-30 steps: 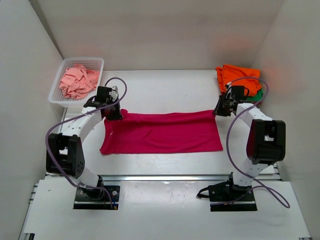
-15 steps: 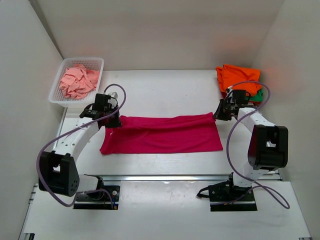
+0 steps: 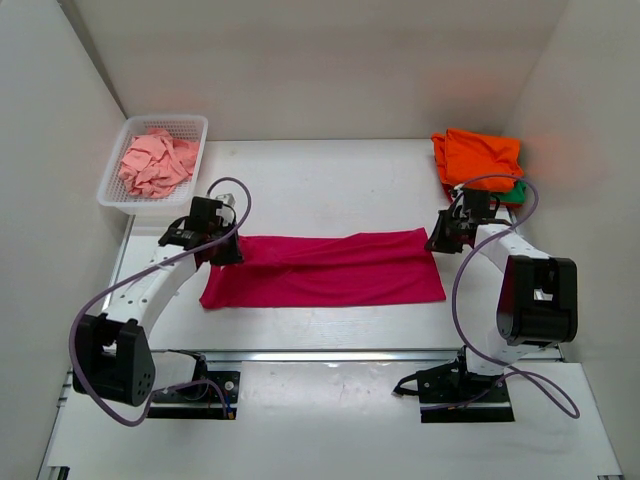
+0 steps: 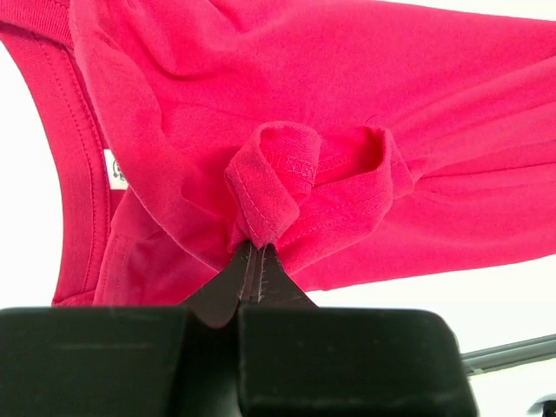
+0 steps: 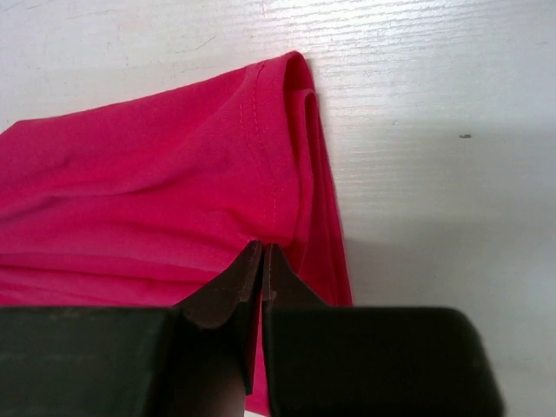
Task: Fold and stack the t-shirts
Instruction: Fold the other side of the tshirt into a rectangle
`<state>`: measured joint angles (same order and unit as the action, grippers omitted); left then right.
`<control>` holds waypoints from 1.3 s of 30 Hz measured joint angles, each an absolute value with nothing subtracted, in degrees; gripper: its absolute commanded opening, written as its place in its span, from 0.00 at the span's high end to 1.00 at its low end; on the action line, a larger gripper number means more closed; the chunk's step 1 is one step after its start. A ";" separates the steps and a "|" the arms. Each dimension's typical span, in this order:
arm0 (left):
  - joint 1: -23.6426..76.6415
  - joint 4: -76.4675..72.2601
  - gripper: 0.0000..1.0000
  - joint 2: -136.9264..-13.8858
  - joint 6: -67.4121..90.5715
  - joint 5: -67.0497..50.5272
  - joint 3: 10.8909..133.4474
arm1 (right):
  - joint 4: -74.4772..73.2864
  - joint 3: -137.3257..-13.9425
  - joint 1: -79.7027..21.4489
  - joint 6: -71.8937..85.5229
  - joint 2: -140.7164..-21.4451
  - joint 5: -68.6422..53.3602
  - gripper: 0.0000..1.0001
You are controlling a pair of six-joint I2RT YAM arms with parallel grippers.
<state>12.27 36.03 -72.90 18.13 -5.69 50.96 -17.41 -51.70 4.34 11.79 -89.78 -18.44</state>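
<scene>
Drawn lower in frame, the magenta shirt (image 3: 330,270) on the desk (image 3: 330,185) has its far hem pinched tight by left end effector (image 3: 228,252) and right end effector (image 3: 436,241) — fold underway, orange shirt (image 3: 478,155) stacked upper right, salmon shirt (image 3: 155,165) pending upper left.

The plain magenta-pink t-shirt (image 3: 330,268) lies on a white table (image 3: 330,180), with an orange t-shirt (image 3: 478,155) over a green t-shirt (image 3: 512,192) beyond its right end and a pale salmon-pink t-shirt (image 3: 155,165) in a white mesh basket (image 3: 168,118) beyond its left.
</scene>
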 measured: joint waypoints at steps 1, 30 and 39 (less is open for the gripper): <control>12.38 36.05 1.00 -72.55 18.24 -5.52 50.78 | -17.63 -51.64 4.36 11.79 -89.78 -18.46 1.00; 13.58 33.12 0.91 -69.76 19.20 -4.93 41.43 | -21.10 -46.09 4.91 11.38 -84.66 -17.41 1.00; 13.74 33.95 0.44 -69.78 19.92 -6.72 40.53 | -21.32 -45.58 4.54 11.90 -84.66 -16.49 1.00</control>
